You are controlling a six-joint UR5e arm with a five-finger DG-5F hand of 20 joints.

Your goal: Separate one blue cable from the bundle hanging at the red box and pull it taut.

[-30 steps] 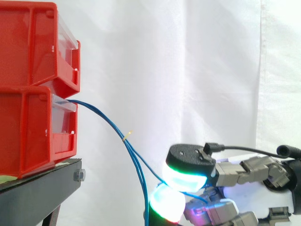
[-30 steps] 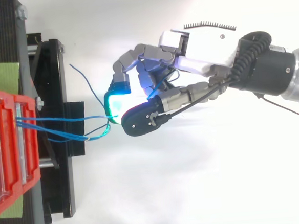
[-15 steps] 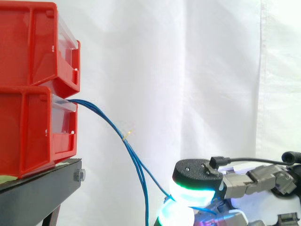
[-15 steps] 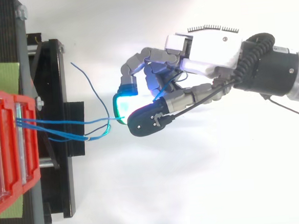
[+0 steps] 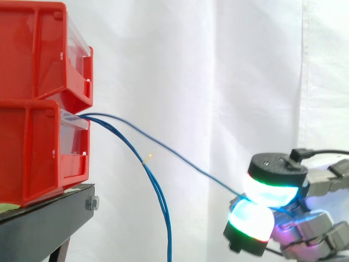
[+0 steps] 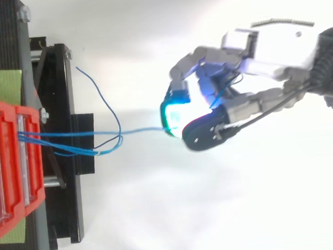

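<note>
Tension shows in one blue cable (image 5: 185, 161), which runs in a nearly straight line from the front of the lower red bin (image 5: 32, 158) at the left, sloping down to the right into the hand (image 6: 264, 52). The hand's fingers are curled, and the cable is pinched between two glowing pads: the thumb pad (image 5: 271, 188) lies on top of it, white and cyan with a green rim under a black cap, and a finger pad (image 5: 250, 218) presses up from below, green-white with a red edge. The cable enters the pinch from the left, just where the two pads meet. In the top view it crosses the open space level from the bin to the cyan fingertip.

The rest of the bundle (image 5: 158, 191) leaves the same bin opening, droops in a curve and hangs straight down between the bin and the hand, well apart from the fingers. A small pale tie (image 5: 147, 159) sits on these strands. From above, one loose strand (image 6: 98, 89) curls away toward the far side.

An upper red bin (image 5: 32, 49) is stacked on the lower one, both on the black stand (image 5: 43, 224), with a white curtain (image 5: 218, 65) behind.
</note>
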